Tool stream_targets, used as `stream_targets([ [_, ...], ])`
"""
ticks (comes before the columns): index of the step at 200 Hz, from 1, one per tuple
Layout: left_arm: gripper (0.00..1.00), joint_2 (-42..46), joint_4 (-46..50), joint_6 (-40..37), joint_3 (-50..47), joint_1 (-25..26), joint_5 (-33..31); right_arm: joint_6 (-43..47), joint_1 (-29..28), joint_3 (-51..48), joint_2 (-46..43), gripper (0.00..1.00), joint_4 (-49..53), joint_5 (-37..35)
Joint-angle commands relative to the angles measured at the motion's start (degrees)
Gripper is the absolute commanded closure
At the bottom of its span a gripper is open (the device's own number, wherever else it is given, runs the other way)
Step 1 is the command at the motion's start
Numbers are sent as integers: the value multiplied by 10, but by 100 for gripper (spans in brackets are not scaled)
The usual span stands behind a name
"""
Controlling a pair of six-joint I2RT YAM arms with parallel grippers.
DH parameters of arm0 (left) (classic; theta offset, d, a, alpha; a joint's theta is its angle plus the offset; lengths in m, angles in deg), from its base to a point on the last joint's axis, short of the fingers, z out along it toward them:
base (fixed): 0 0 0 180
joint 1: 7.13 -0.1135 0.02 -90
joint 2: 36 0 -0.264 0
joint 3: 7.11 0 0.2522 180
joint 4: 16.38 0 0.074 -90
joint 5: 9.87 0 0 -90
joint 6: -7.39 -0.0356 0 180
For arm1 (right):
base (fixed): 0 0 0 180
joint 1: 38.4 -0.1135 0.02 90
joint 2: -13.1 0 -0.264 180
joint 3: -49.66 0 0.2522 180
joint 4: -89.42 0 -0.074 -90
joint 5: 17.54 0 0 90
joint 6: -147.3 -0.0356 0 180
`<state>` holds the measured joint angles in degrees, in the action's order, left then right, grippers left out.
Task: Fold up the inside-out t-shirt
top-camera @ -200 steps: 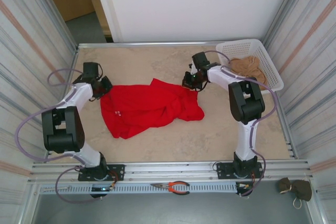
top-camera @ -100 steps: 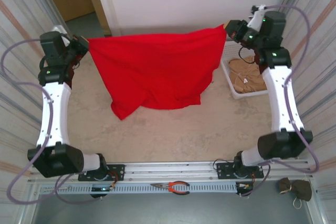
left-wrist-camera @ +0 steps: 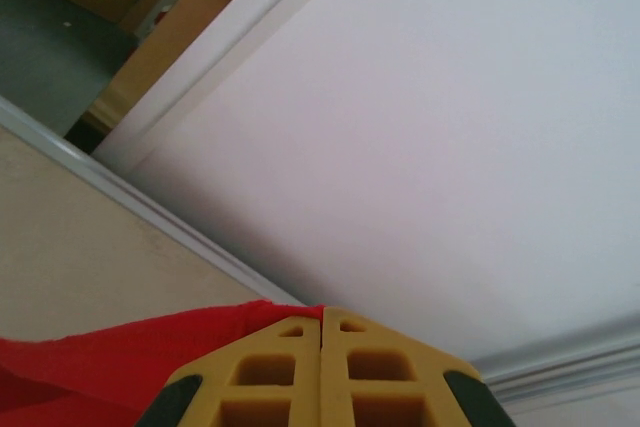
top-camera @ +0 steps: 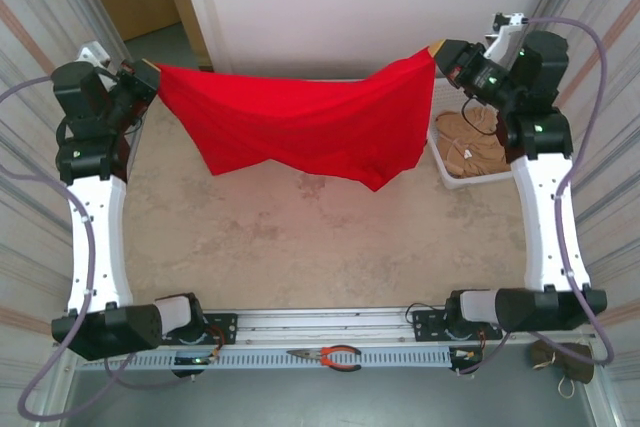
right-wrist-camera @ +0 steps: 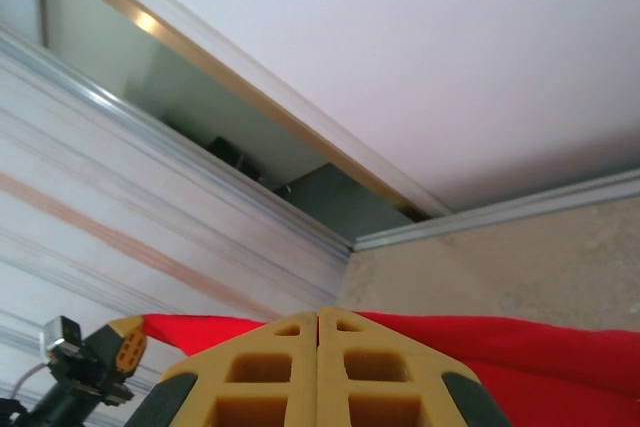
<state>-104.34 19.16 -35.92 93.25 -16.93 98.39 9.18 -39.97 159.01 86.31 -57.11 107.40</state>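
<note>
Basket [top-camera: 478, 180] holds a tan garment [top-camera: 464, 142], near the held-up red t-shirt [top-camera: 300, 127].

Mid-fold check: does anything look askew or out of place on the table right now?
The bright red cotton t-shirt hangs unevenly between left tool and right tool: bunched, sagging lowest right of centre. Orange-handled pliers lie on the near rail.

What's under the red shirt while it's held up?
Below the t-shirt, stretched between the left tool and right tool, the beige table shows. The strip of table behind the hanging cloth is bare.
</note>
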Motion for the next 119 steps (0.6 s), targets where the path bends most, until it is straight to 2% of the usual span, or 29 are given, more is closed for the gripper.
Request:
stream_targets([
  [1,100,25,-8,26,36,-2,33,-29,2,53,-51,100,-38,9],
  [48,100,-42,36,-15,32,4,47,-16,1,66,8,100,-17,15],
  [71,100,-99,34,-59,18,27,21,-9,-1,50,72,100,-33,19],
  [105,100,-218,-20,-77,43,47,13,12,-18,110,235,100,-34,19],
  [119,100,-275,-24,-79,97,51,13,21,-26,205,321,100,-17,25],
])
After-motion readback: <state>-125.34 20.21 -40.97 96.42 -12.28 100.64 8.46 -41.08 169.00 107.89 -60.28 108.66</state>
